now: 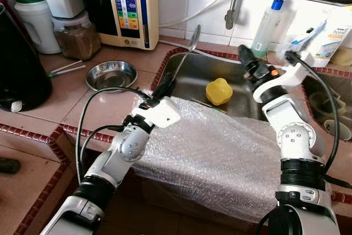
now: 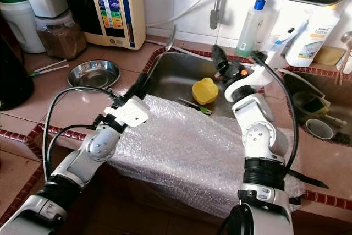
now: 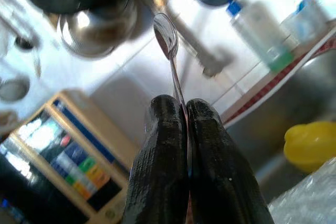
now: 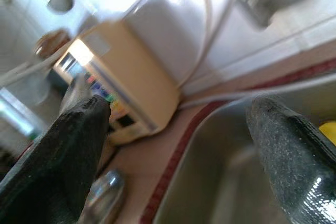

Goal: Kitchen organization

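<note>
Jaws: left gripper [image 3: 187,129] clamped on spoon [image 1: 190,48] handle, held over sink [image 1: 190,81] near edge; right gripper [image 4: 178,145] spread wide, empty, above basin. Spoon long axis rises steeply, bowl uppermost, tilted toward the back wall. Risk: thin handle pinched near its end may pivot or slip, dropping beside yellow object [image 1: 219,91] or onto bubble wrap [image 1: 214,152]

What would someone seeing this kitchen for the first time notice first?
Probably the left gripper, shut on a metal spoon that it holds upright over the sink's left edge. Next, the bright yellow pepper-shaped object lying in the sink, and the sheet of bubble wrap draped over the sink's front edge. The right gripper hangs open over the sink.
</note>
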You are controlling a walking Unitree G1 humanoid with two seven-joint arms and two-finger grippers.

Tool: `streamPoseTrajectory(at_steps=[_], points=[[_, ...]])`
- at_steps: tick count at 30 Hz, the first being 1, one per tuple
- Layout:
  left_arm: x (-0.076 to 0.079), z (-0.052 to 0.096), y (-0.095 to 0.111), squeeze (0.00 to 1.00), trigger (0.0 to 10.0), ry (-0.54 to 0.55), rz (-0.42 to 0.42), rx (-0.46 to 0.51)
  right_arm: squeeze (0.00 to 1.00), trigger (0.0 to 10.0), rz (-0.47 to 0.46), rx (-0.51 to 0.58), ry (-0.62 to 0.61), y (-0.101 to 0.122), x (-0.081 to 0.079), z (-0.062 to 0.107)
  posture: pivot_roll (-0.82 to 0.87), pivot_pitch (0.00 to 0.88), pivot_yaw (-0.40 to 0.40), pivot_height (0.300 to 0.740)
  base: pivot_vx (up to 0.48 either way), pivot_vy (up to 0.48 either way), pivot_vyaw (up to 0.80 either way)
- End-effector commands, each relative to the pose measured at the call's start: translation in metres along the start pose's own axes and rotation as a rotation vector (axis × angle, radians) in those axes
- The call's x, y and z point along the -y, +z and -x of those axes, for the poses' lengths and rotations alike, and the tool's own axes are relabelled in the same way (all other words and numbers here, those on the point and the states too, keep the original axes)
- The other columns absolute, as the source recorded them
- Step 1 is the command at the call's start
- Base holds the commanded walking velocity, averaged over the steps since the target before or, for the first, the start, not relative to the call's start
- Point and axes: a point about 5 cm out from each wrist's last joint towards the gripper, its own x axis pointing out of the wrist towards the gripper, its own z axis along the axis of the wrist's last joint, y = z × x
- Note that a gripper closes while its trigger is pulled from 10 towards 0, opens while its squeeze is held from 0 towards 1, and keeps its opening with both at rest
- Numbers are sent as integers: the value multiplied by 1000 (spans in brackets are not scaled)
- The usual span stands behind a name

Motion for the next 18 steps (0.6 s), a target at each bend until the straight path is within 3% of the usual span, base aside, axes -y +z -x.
streamPoseTrajectory(at_steps=[1, 6, 15, 16, 17, 18], points=[[0, -5, 4, 0, 0, -6, -21, 34, 0, 10000, 9, -13, 28, 0, -7, -2, 50, 0, -8, 740, 0, 0, 0], [2, -10, 6, 0, 0, 33, -13, 36, 0, 10000, -56, -50, 49, -13, -19, -11, 57, 0, -11, 740, 0, 0, 0], [14, -12, 11, 0, 0, 17, 5, 49, 0, 10000, -40, -100, 114, -23, -33, -17, 58, 0, -12, 740, 0, 0, 0], [15, -12, 10, 0, 0, 17, 8, 40, 769, 10000, -40, -98, 134, -21, -34, -16, 55, 0, -15, 740, 0, 0, 0], [15, -12, 9, 0, 0, 21, 10, 33, 1000, 10000, -38, -98, 137, -21, -33, -15, 54, 0, -17, 740, 0, 0, 0], [14, -13, 8, 0, 0, 31, 11, 24, 1000, 10000, -33, -98, 135, -20, -32, -13, 53, 0, -18, 740, 0, 0, 0]])
